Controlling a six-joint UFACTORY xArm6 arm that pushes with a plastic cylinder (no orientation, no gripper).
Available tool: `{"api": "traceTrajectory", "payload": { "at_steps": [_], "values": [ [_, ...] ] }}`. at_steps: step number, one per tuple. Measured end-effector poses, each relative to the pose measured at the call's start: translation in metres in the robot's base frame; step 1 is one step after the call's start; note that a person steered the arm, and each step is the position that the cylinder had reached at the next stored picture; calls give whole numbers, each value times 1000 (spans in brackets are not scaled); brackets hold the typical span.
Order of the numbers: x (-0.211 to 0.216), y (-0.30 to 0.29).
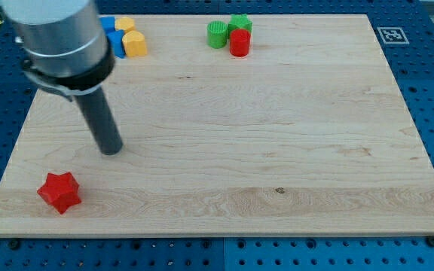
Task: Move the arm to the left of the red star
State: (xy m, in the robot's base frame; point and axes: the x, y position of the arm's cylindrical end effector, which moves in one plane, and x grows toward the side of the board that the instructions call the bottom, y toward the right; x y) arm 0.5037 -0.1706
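Note:
The red star lies on the wooden board near the view's bottom left corner. My dark rod comes down from the grey arm at the view's top left. My tip rests on the board above and to the right of the red star, a short gap away, not touching it.
At the view's top left, partly behind the arm, sit a blue block and two yellow blocks. At the top centre are a green cylinder, a green star and a red cylinder.

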Motion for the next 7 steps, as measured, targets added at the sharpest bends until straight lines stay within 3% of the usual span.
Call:
{"api": "traceTrajectory", "payload": {
  "at_steps": [3,7],
  "values": [
    [0,-63],
    [63,-98]
  ]
}}
